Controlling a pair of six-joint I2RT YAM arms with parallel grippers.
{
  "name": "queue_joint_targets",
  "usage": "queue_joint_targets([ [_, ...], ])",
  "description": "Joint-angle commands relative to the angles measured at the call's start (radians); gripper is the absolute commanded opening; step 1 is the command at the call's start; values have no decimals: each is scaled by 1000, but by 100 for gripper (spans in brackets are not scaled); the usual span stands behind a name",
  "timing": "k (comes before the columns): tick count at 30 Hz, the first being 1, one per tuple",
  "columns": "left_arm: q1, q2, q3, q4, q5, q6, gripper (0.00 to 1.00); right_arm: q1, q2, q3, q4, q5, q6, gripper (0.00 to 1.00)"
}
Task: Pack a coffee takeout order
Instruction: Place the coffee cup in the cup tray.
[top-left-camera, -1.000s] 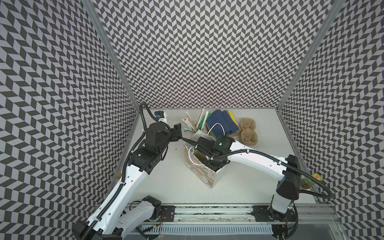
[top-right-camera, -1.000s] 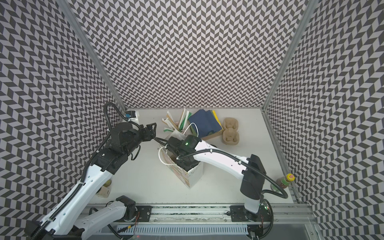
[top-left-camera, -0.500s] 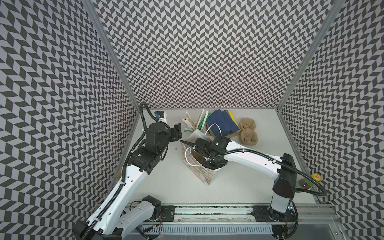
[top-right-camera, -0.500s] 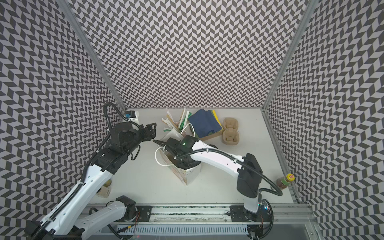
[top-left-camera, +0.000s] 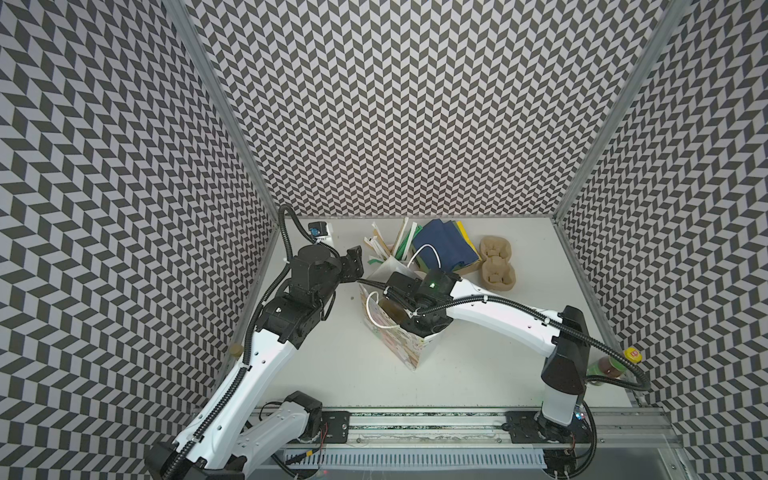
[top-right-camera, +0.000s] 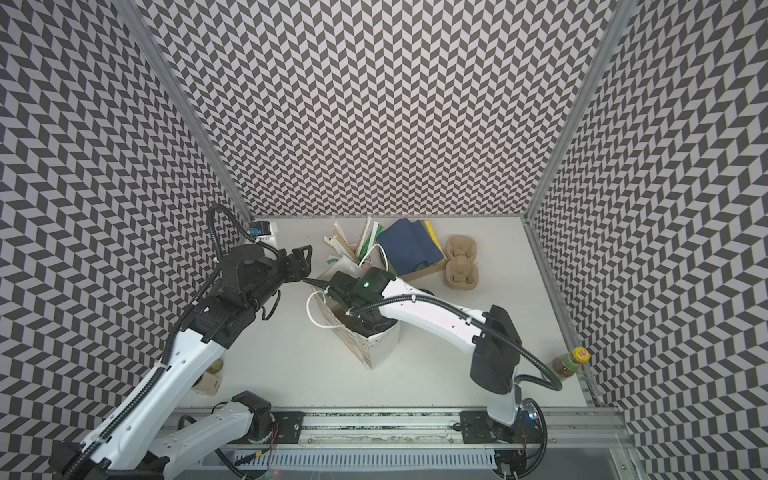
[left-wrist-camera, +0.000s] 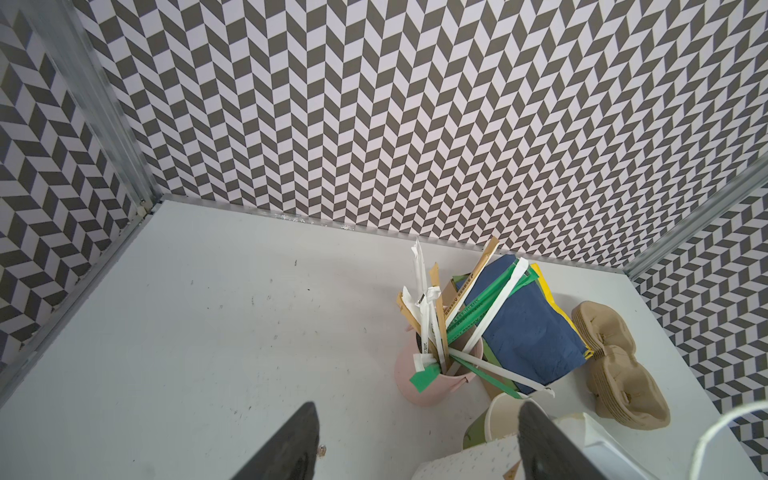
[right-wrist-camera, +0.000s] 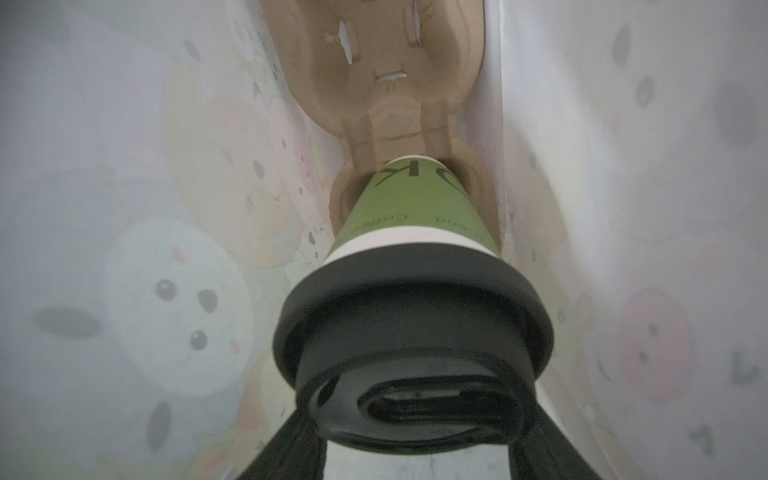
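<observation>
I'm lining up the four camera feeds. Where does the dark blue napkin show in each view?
In a top view: dark blue napkin at the back, right of centre.
In a top view: same napkin, at the back, just right of centre.
Left wrist: between the pink straw cup and the carrier stack.
Right wrist: not in it; only the bag inside, a tan carrier and green cup.
Shared landmark: the tan carrier stack beside it, in three views.

In both top views, bag (top-left-camera: 398, 348) hides right jaws.
</observation>
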Motion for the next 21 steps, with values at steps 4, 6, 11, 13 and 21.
queue_joint_targets([
  [4, 4, -2, -10, 15, 3, -5, 76, 4, -6, 45, 32, 3, -12, 65],
  [6, 4, -1, -8, 15, 3, -5, 76, 4, -9, 53, 32, 6, -13, 73],
  [11, 4, -1, -10, 15, 1, -5, 76, 3, -21, 70, 31, 12, -16, 91],
  [13, 4, -1, -10, 15, 2, -5, 76, 4, -26, 74, 31, 14, -17, 95],
  [21, 4, 1, -10, 13, 1, -5, 76, 5, -44, 89, 32, 12, -18, 99],
])
